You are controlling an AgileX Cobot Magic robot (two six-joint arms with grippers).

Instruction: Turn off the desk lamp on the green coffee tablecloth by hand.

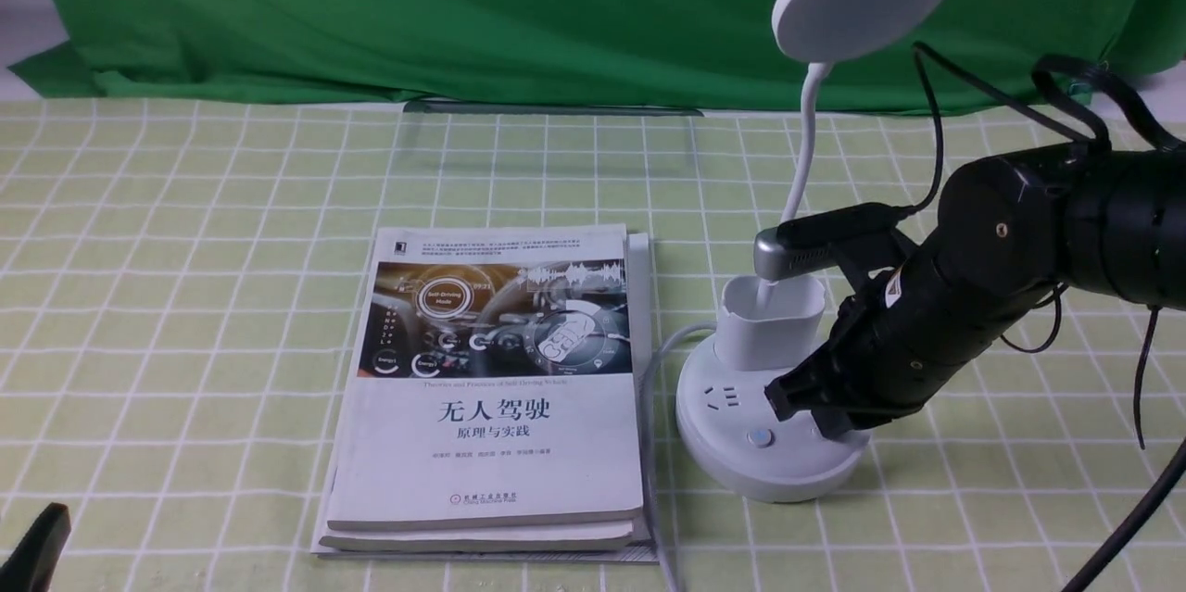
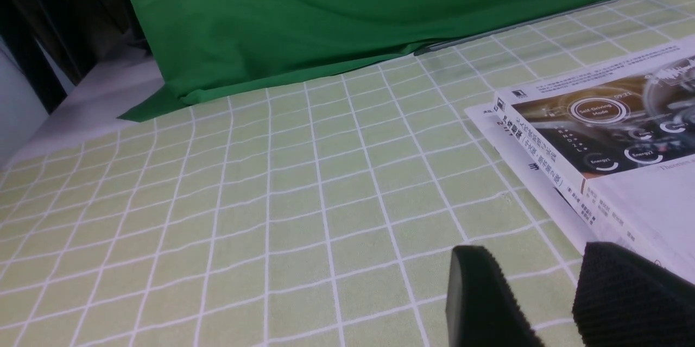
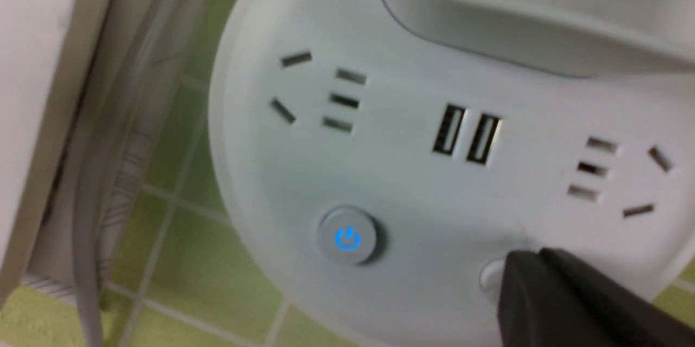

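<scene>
Standing parted and idle at 7 o'clock, the left gripper (image 2: pixel 535 287) holds nothing. The desk lamp (image 1: pixel 746 472) sits at 4 o'clock; right gripper (image 1: pixel 827 414), jaws together, tip over its second button (image 3: pixel 490 276), presumably for pressing.

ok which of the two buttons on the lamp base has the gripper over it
The one without the blue power symbol; the right gripper partly covers it, while the blue-marked button is uncovered.

desk lamp (image 1: pixel 755 434): smooth plastic | tablecloth (image 1: pixel 232 342): cloth | backdrop (image 1: pixel 463 18): matt cloth
</scene>
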